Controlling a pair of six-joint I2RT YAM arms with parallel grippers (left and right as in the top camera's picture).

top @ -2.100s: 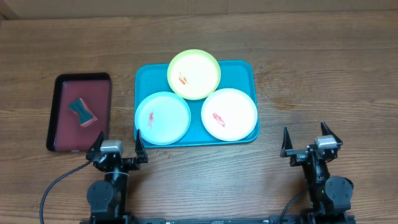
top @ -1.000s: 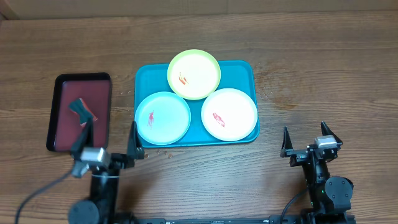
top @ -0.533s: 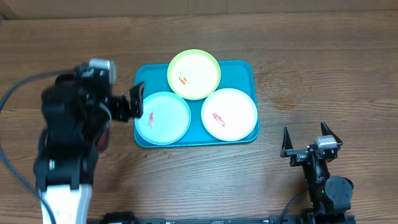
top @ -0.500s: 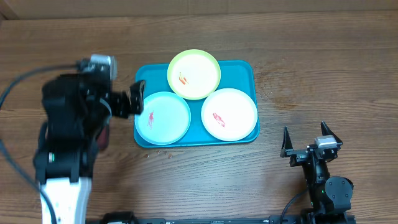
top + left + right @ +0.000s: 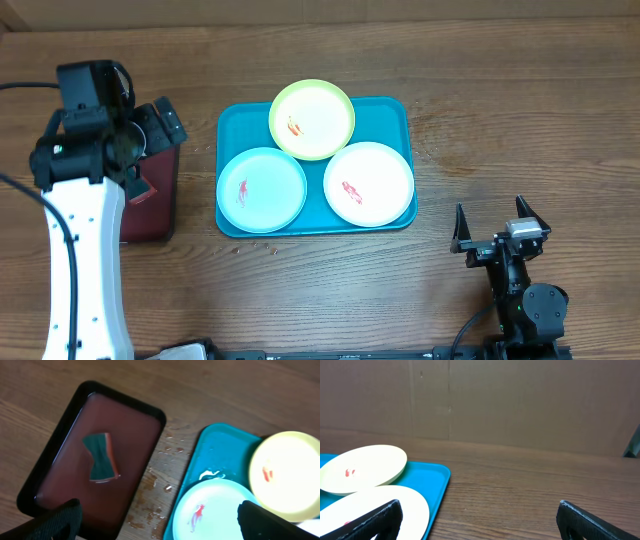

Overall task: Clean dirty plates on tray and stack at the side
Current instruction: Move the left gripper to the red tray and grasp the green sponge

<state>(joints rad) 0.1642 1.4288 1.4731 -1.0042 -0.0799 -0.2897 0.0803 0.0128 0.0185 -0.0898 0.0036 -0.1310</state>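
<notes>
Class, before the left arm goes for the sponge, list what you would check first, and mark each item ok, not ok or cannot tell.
1. Jaws of left pincer wide: ok.
2. Nothing covering sponge in dark red tray: ok.
3. Wetness of sponge: cannot tell.
4. On turquoise tray: yellow-green plate, light blue plate, white plate: ok.
5. Plates lying apart: not ok; yellow-green plate leans on white plate.
6. Open right pincer clear of turquoise tray: ok.
</notes>
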